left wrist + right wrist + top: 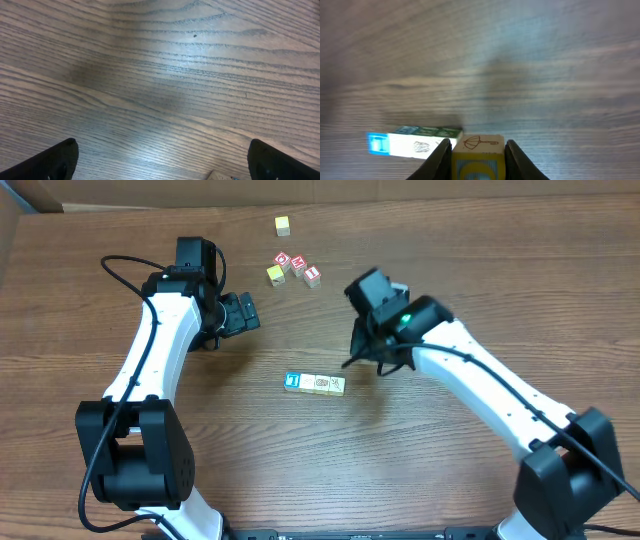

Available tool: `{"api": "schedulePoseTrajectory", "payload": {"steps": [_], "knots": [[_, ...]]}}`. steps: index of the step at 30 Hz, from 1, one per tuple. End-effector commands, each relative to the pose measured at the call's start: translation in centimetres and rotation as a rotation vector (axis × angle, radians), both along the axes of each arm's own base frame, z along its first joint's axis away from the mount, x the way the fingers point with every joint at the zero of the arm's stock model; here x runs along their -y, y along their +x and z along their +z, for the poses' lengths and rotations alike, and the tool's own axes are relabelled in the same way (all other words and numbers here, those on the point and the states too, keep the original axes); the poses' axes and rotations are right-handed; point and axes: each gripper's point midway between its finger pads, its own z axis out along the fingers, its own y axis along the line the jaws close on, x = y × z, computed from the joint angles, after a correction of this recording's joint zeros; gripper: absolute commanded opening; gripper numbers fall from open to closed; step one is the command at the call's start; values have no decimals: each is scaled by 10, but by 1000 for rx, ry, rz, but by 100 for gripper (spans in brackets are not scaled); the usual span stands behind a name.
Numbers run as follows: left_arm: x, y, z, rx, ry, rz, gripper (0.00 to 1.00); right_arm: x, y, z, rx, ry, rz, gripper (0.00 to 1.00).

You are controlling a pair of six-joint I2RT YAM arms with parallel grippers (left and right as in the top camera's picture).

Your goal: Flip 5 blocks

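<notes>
Well, from overhead my right claw (363,357) hangs low over the table (300,470). The row of blocks (315,383) lies just beside it at eight o'clock, and whatever I pinch is hidden beneath me there. My left claw (240,313) sits well apart, at ten o'clock from that row. The red-and-white cubes (298,266) cluster at twelve o'clock, with the lone yellow-topped cube (283,225) beyond them.

Through the left wrist, my fingers (47,161) stand spread wide over bare wood.

Through the right wrist, my jaws pinch the umbrella block (481,143) by its two sides, print upward. The row lies near it at nine o'clock, its blue-faced end farthest away.
</notes>
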Motion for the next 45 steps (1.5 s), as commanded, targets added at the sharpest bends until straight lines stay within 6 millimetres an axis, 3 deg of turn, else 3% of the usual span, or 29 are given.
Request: {"api": "schedulePoseTrajectory", "payload": {"steps": [1,10,23,33,38,45], "knots": [[0,3,1,4,-6,6,100,-8,-21,-27,-50,2,-24,20],[0,3,1,5,-6,6,100,-20,-30,-62,-13,35,10,20],[0,3,1,4,-6,6,100,-19,-31,-77,4,59,-10,21],[0,3,1,4,-6,6,100,-19,-32,-77,2,58,-10,42],[0,3,1,5,-6,6,100,-21,-29,-74,7,70,-9,44],[0,3,1,5,-6,6,100,-26,-15,-26,71,111,32,45]]}}
